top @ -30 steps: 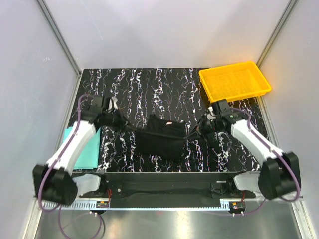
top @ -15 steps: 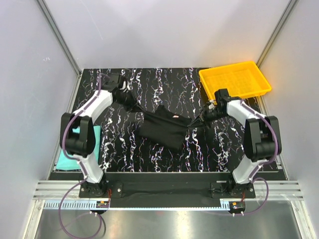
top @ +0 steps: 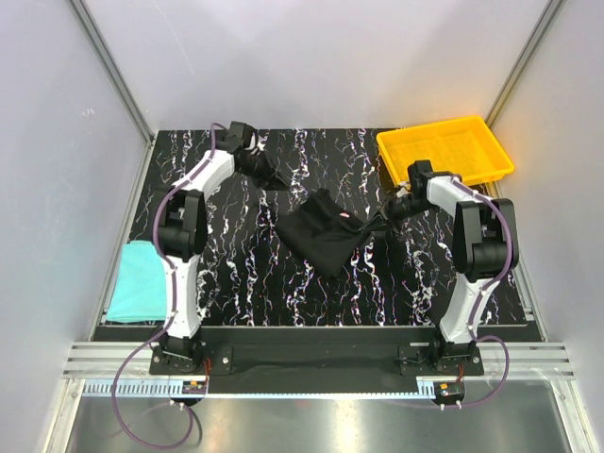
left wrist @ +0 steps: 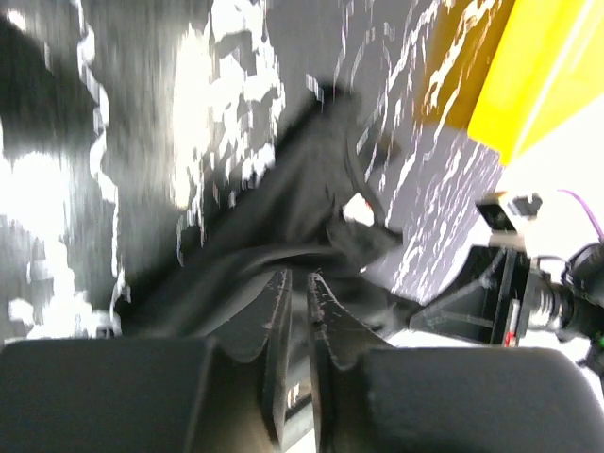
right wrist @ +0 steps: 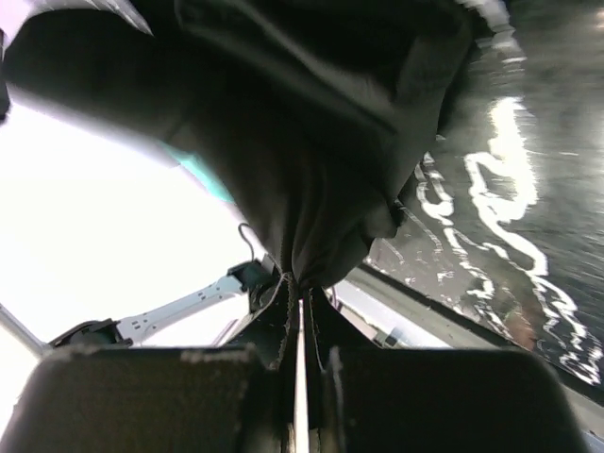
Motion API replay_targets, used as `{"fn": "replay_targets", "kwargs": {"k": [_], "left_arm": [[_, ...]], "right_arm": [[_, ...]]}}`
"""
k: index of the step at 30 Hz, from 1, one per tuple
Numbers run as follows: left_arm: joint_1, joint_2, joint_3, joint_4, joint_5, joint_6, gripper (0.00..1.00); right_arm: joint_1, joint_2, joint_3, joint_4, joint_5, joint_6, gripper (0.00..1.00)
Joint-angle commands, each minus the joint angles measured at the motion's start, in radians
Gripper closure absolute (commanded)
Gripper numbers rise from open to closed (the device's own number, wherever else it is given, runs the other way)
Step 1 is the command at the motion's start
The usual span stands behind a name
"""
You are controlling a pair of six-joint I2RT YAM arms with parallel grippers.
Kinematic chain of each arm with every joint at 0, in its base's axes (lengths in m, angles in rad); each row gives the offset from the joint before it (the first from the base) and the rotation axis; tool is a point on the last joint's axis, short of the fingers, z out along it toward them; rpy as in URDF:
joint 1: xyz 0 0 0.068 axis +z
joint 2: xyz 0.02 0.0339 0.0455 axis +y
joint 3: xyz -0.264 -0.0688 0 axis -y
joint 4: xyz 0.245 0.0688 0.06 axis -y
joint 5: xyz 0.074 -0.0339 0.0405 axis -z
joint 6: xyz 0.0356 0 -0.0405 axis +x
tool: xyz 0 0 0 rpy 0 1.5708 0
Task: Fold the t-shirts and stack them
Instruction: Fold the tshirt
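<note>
The black t-shirt (top: pixel 326 231) lies bunched on the middle of the marbled table. My left gripper (top: pixel 272 176) is at the far left and holds nothing, clear of the shirt; in the left wrist view the jaws (left wrist: pixel 297 276) are nearly closed with black cloth (left wrist: pixel 283 217) beyond the tips. My right gripper (top: pixel 389 211) is shut on the black shirt's right edge; cloth (right wrist: pixel 311 142) bunches out from its tips (right wrist: pixel 300 283). The teal t-shirt (top: pixel 142 280) lies flat at the near left edge, apart from both grippers.
A yellow tray (top: pixel 444 151) stands at the far right corner, just behind my right gripper; it also shows in the left wrist view (left wrist: pixel 528 66). Grey walls with metal rails close in the table at the back and sides.
Both arms have swung toward the far side. The black shirt has moved back and right and bunched up. My left gripper has gone from mid-left to the far back.
</note>
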Motion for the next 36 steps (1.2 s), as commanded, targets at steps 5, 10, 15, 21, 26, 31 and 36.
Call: {"fn": "replay_targets", "kwargs": {"k": [5,10,15,21,26,31,36], "left_arm": [[-0.021,0.145,0.205,0.079,0.035,0.036,0.78],[-0.027,0.050,0.222,0.056,-0.133,0.163,0.62],[-0.020,-0.037,0.091,0.069,-0.041,0.219,0.47],[-0.066,0.018,-0.008,0.102,0.043,0.348,0.44],[-0.083,0.018,-0.123,0.194,0.055,0.389,0.46],[-0.122,-0.010,-0.279,0.310,0.152,0.308,0.48],[-0.175,-0.235,-0.673,0.523,0.147,0.199,0.51]], "right_arm": [[-0.057,0.010,0.033,-0.046,0.167,-0.034,0.97],[-0.068,0.030,0.121,-0.098,0.297,-0.146,0.53],[-0.065,0.035,0.210,-0.156,0.434,-0.243,0.18],[-0.060,-0.031,0.121,-0.057,0.331,-0.251,0.13],[-0.027,-0.134,-0.055,0.107,0.264,-0.243,0.12],[-0.014,-0.200,-0.184,0.158,0.257,-0.249,0.12],[-0.014,-0.287,-0.273,0.175,0.274,-0.274,0.13]]}}
